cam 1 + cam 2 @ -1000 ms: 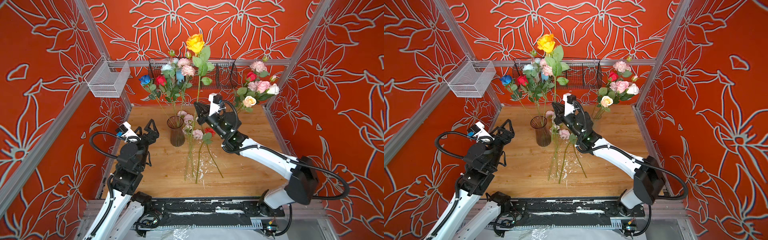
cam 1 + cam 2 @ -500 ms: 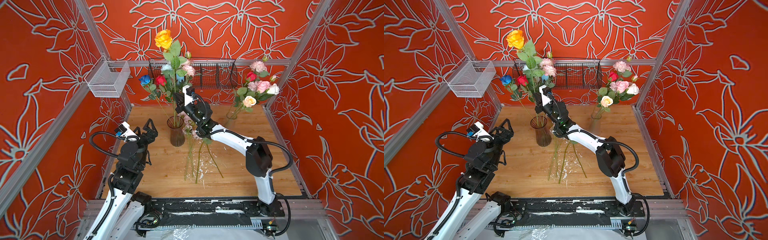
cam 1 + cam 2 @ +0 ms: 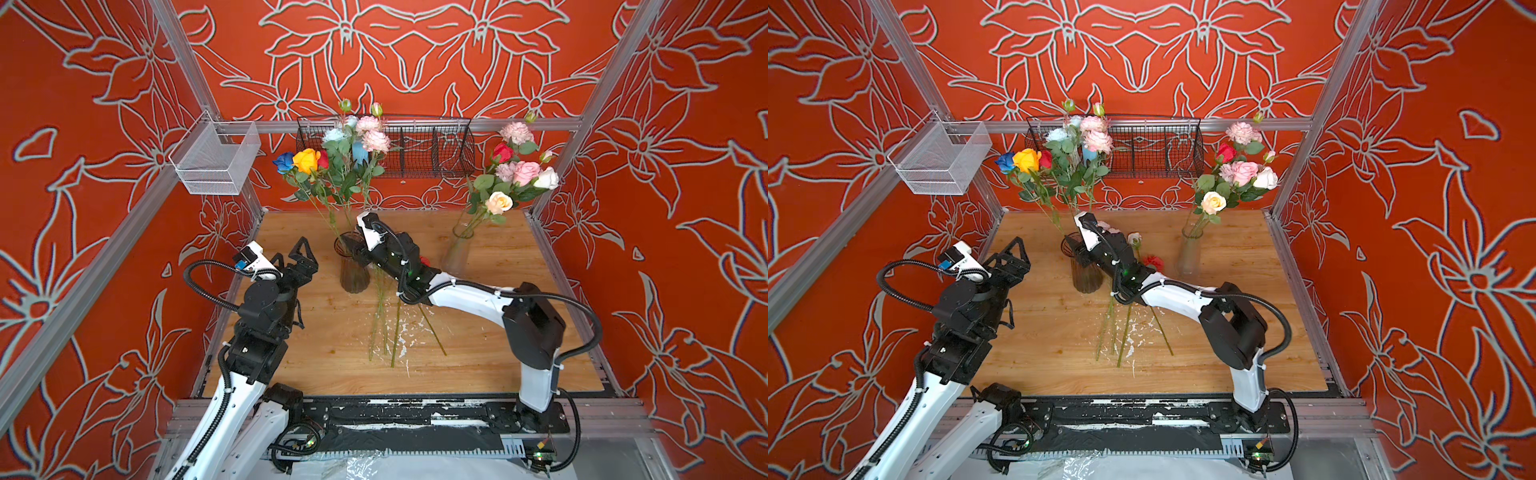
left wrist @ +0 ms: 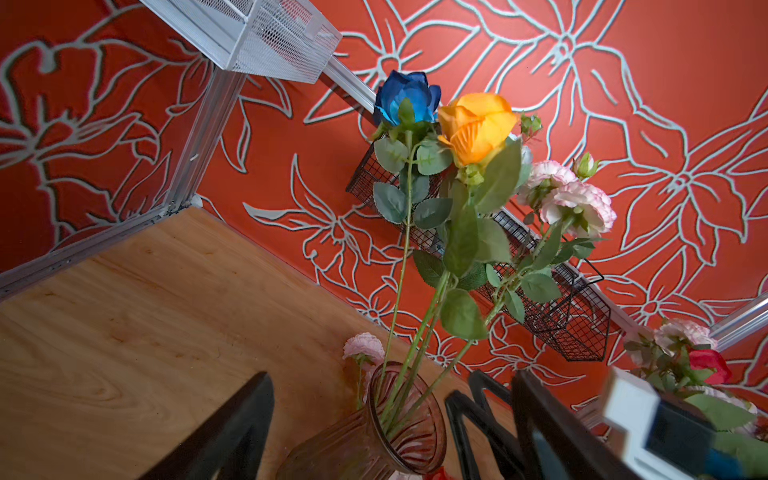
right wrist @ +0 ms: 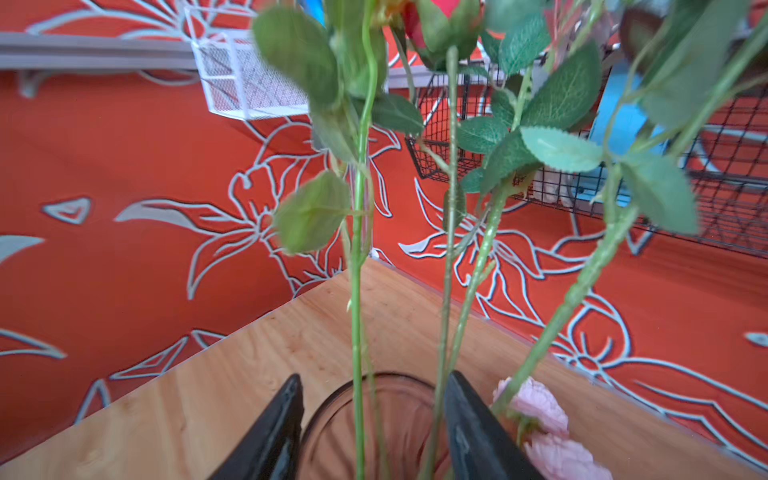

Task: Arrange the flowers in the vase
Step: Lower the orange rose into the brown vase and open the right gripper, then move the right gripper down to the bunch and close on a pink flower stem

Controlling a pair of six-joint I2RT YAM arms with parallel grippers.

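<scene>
- The right gripper (image 5: 374, 376) hovers over the mouth of the brown vase (image 3: 354, 274) with its jaws spread and stems standing loose between them. In both top views its fingers show dark against the vase's mouth.
- The left gripper (image 3: 298, 255) hangs left of that vase, fingers wide apart, nothing in them.
- The flowers (image 3: 353, 183) make one upright bunch in the brown vase. The blue rose (image 3: 284, 161) and yellow rose (image 3: 306, 160) are clear, with a red one half hidden behind.
- A second bunch (image 3: 513, 174) of six open blooms stands in the clear vase (image 3: 457, 253).
- Four stems (image 3: 395, 332) lie on the table (image 3: 291, 340), their heads mostly under the right arm.
- The right wrist view shows two pink blooms (image 5: 540, 409) beside the vase.
</scene>
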